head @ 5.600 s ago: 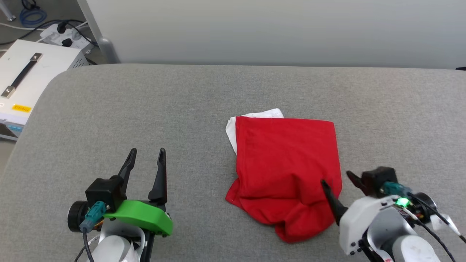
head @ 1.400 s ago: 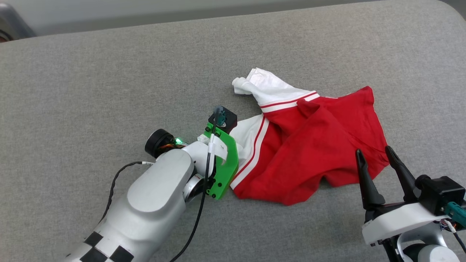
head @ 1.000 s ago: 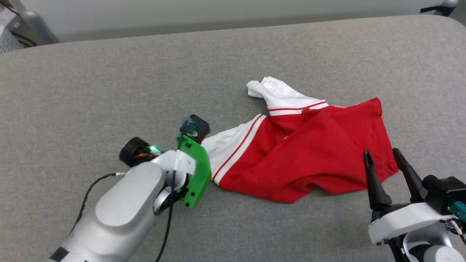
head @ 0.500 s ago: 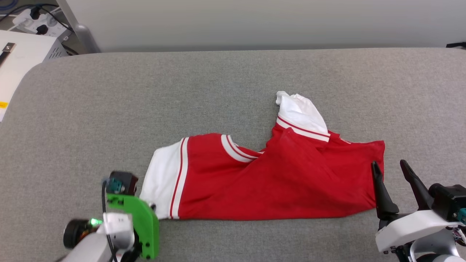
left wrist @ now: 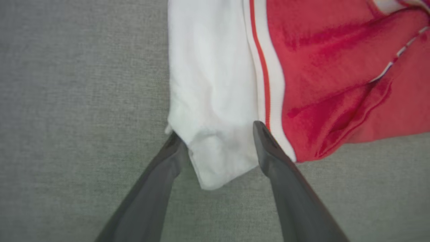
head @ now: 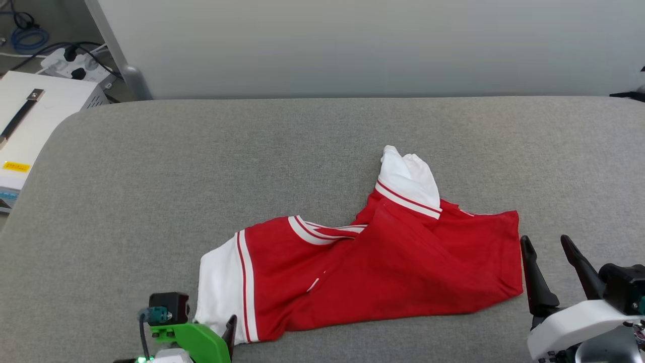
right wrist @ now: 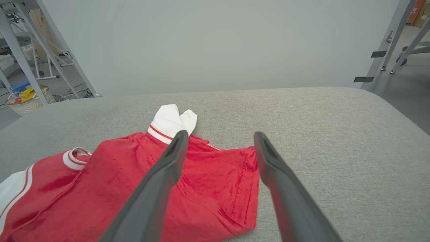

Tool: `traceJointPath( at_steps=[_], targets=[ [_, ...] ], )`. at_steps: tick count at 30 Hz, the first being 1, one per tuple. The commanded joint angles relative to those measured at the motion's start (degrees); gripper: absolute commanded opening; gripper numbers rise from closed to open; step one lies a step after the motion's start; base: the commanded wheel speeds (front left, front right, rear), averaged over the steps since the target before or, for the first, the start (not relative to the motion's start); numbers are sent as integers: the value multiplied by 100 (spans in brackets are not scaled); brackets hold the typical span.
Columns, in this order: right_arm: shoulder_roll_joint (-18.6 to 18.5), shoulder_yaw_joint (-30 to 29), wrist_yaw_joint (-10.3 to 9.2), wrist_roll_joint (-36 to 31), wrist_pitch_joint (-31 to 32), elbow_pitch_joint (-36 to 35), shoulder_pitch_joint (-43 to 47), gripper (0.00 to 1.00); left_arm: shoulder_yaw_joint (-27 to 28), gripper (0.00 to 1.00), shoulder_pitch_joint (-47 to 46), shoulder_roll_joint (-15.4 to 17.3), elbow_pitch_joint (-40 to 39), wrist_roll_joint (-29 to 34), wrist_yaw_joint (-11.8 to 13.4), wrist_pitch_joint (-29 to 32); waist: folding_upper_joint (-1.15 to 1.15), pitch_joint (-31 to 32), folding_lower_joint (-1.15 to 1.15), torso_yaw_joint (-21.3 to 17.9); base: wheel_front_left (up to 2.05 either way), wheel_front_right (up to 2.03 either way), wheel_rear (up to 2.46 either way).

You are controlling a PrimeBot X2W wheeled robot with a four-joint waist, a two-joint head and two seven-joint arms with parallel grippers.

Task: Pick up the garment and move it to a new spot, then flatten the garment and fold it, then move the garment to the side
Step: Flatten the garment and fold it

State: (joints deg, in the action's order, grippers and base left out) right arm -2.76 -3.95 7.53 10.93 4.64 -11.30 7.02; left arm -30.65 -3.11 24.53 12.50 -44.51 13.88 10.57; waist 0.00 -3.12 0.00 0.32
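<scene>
Left claw (left wrist: 216,129) gapes astride a sleeve corner of the garment (head: 393,262), holding nothing; right claw (head: 544,239) gapes empty at its 3 o'clock. Yellow label (head: 16,166) unreadable.

Bare grey surface (head: 151,166) surrounds the garment (head: 383,262) on every side; a wall (head: 352,45) closes the far edge

The light is soft and even, coming from overhead, with no glare on the grey worktop (head: 201,151). The garment (head: 393,272) throws only a thin, faint shadow along its near edge. From the head the weave looks crisp. Close above the cloth, the left fingers (left wrist: 158,188) are smeared and out of focus, and the red looks oversaturated. The right fingers (right wrist: 159,188) blur too, and the frame legs (right wrist: 386,47) lean outward near the corners.
</scene>
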Motion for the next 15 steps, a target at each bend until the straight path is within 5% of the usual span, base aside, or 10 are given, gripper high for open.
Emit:
traceJointPath(
  at_steps=[1, 15],
  targets=[
    [-11, -38, -4, -13, 23, -22, 85, 100, 89, 100, -78, 2, 4, 120, 27, -272, 0, 66, 0, 7, 0, 0, 0],
    [-11, -466, -4, 57, 162, 432, 36, 100, 550, 100, -436, -111, -339, 801, 80, -2353, 0, 12, 0, 138, 0, 0, 0]
  ],
)
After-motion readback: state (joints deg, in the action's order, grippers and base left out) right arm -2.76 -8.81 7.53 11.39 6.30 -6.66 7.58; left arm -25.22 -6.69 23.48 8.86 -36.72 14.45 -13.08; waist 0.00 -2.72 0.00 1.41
